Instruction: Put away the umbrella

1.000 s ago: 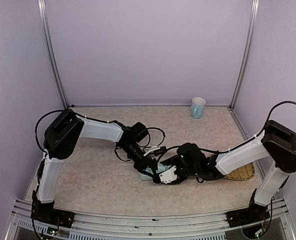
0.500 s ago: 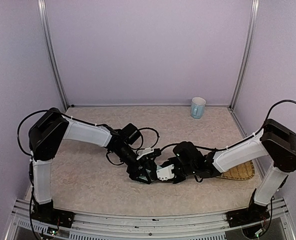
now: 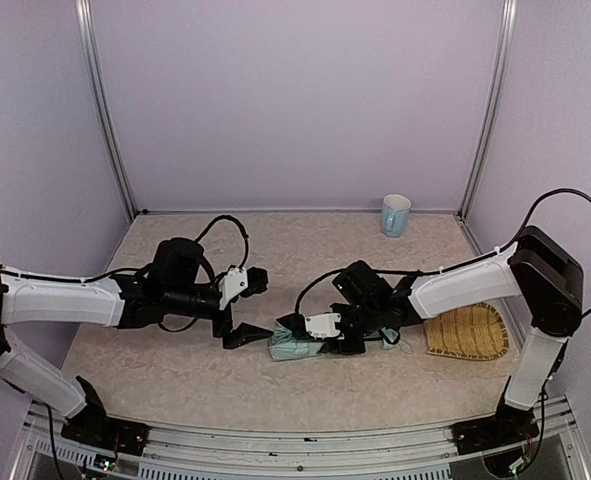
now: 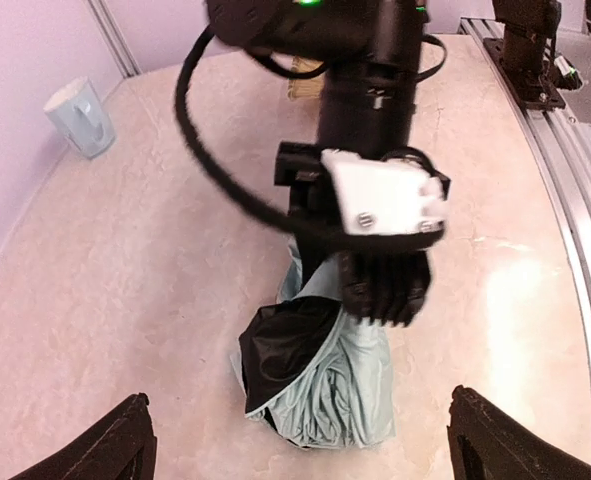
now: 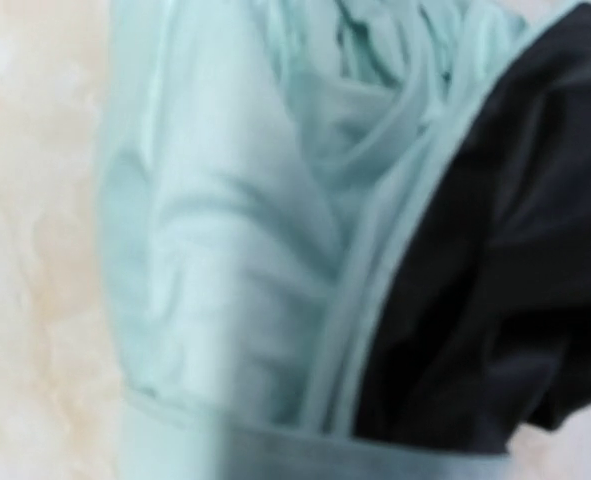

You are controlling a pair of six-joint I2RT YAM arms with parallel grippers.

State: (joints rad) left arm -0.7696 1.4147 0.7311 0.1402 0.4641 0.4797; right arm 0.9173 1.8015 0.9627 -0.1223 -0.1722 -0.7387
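The umbrella (image 3: 293, 347) lies folded on the table's middle, a bundle of pale mint fabric with a flap of black lining (image 4: 285, 350) showing. My right gripper (image 3: 322, 335) is shut on its right part, the black fingers (image 4: 380, 295) pressed over the fabric. In the right wrist view, mint cloth and black lining of the umbrella (image 5: 235, 250) fill the picture and hide my own fingers. My left gripper (image 3: 247, 308) stands wide open a short way left of the umbrella, touching nothing; its two fingertips (image 4: 125, 440) frame the bundle from afar.
A pale blue mug (image 3: 395, 214) stands at the back right near the wall. A woven yellow straw mat (image 3: 467, 333) lies at the right, under the right forearm. Black cables loop from both wrists. The metal rail (image 4: 565, 130) runs along the near edge.
My left gripper opened, let go of the umbrella and drew back to the left. My right gripper closed tighter on the umbrella and stayed with it.
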